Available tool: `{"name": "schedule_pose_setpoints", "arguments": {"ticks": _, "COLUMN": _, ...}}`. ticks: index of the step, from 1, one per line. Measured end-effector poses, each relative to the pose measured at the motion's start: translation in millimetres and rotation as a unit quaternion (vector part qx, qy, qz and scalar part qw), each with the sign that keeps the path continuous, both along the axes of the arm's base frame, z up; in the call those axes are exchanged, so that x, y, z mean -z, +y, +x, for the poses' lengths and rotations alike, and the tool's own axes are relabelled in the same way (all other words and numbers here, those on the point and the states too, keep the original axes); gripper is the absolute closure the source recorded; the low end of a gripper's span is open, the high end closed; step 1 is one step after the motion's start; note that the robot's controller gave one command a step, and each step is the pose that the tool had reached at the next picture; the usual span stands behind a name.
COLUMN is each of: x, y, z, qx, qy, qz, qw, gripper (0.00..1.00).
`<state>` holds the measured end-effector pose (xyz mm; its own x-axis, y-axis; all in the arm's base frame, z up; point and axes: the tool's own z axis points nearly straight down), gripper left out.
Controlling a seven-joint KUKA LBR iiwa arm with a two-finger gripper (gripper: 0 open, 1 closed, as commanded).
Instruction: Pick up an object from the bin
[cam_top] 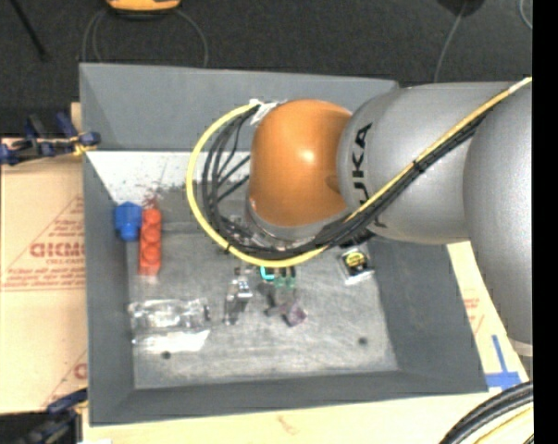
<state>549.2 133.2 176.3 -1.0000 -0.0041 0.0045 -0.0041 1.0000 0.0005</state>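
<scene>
My gripper (271, 274) hangs low over the middle of the bin floor, mostly hidden under the arm's orange cover. Just below it lie a small grey metal piece (235, 302) and a small purple piece (295, 315) with a dark green bit (284, 288) beside it. Whether any of these is touched I cannot tell. A small yellow and black thing with a white label (356, 265) lies to the gripper's right.
At the left of the bin, a red stack of round blocks (150, 240) lies beside a blue block (127, 221). A clear plastic thing (167, 322) rests at the front left. The arm covers the bin's back right.
</scene>
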Motion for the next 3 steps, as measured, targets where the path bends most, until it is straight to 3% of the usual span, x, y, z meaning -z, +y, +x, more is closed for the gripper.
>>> {"name": "schedule_pose_setpoints", "arguments": {"ticks": 1, "x": 105.2, "y": 14.4, "z": -26.7, "qx": -0.042, "qy": -0.0082, "qz": 0.001, "qw": 0.9991, "gripper": 0.0}}
{"name": "schedule_pose_setpoints", "arguments": {"ticks": 2, "x": 102.9, "y": 37.7, "z": -23.2, "qx": -0.055, "qy": -0.0072, "qz": 0.0, "qw": 0.9985, "gripper": 0.0}}
{"name": "schedule_pose_setpoints", "arguments": {"ticks": 3, "x": 100.0, "y": 38.6, "z": -20.7, "qx": -0.053, "qy": -0.0116, "qz": 0.002, "qw": 0.9985, "gripper": 1.0}}
